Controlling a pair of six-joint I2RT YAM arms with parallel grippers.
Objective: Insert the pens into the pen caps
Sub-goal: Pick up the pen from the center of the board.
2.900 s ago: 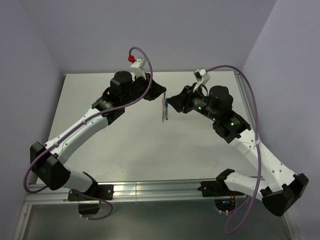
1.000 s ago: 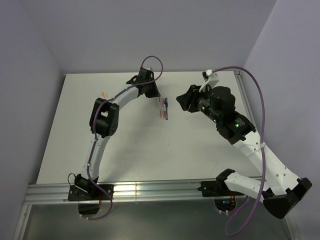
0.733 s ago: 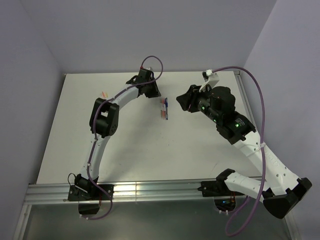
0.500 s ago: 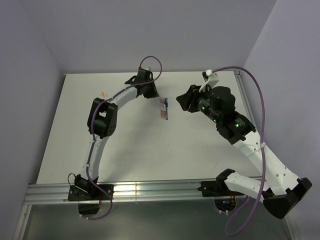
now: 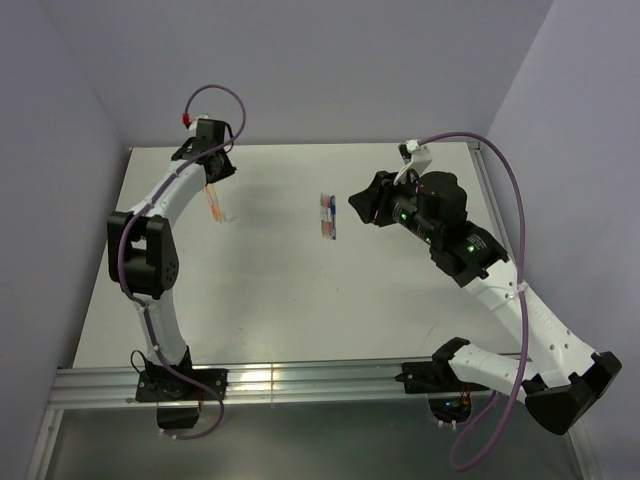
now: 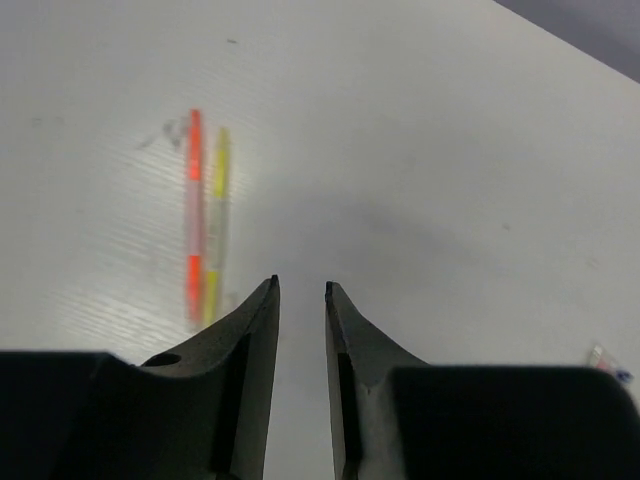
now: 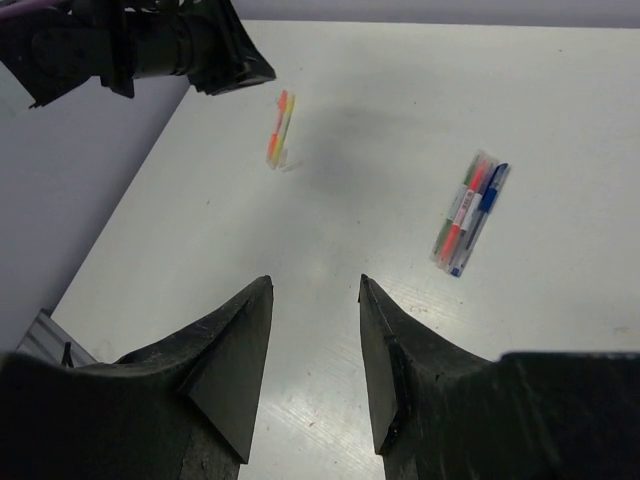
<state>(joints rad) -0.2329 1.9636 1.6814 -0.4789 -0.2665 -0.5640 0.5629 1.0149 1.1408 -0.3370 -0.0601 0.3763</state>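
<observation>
The right gripper (image 7: 315,285) hangs over the right half of the table (image 5: 300,300), where it was a second ago. Its jaws stand well apart and hold nothing. Just to its left, mid-table, the bundle of pens (image 5: 327,215) lies in the same spot as before. It shows green and red pens side by side with a blue one along one edge.

Well apart from the bundle, on the far left of the table, an orange pen (image 6: 194,215) and a yellow pen (image 6: 216,225) lie side by side, touching or nearly so.

The left gripper (image 6: 300,287) was just beside the bundle a second ago. It has now swung across to the far left corner and hovers just beyond this pair. Its fingers (image 6: 255,330) are parted by a narrow gap with nothing between them.
</observation>
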